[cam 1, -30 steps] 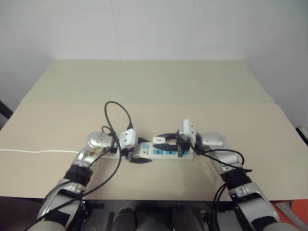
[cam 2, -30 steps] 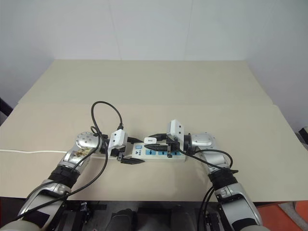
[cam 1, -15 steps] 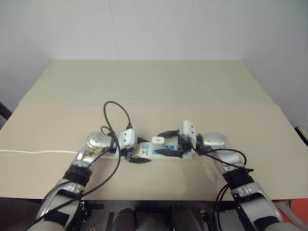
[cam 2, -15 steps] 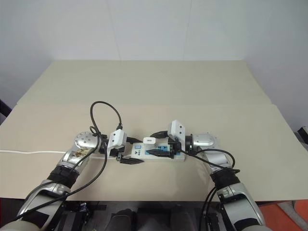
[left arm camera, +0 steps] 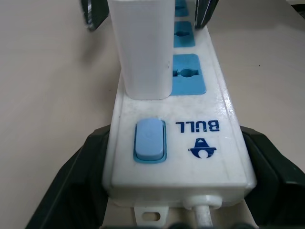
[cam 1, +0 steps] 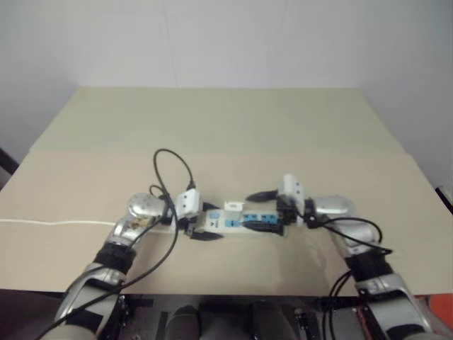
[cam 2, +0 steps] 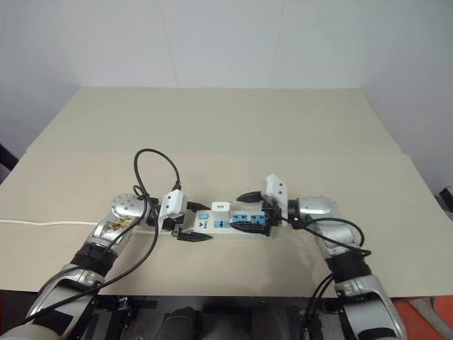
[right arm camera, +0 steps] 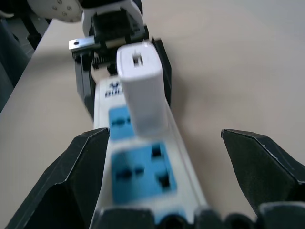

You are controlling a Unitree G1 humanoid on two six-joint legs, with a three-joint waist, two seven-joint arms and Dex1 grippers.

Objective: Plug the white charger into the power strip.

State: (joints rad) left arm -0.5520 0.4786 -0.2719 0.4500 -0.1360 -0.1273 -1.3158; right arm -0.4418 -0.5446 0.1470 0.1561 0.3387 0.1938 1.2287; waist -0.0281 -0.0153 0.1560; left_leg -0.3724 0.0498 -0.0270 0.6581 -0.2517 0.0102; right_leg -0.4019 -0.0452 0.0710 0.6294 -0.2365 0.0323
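We see the long white plastic power strip [cam 2: 230,223] lying left-to-right on the flat beige tabletop [cam 2: 226,134], near its front edge. The small white blocky charger [cam 2: 221,207] stands upright on the strip, in the socket next to the switch end. Left gripper [cam 2: 190,223] straddles the switch end; right gripper [cam 2: 248,211] straddles the opposite end.

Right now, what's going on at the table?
The white charger stands upright in the power strip, in the socket next to the switch. The right gripper is open, its fingers either side of the strip's far sockets and apart from the charger. The left gripper straddles the strip's switch end, its fingers close along both sides. The strip lies on the tan table, its thin cord running off to the left.
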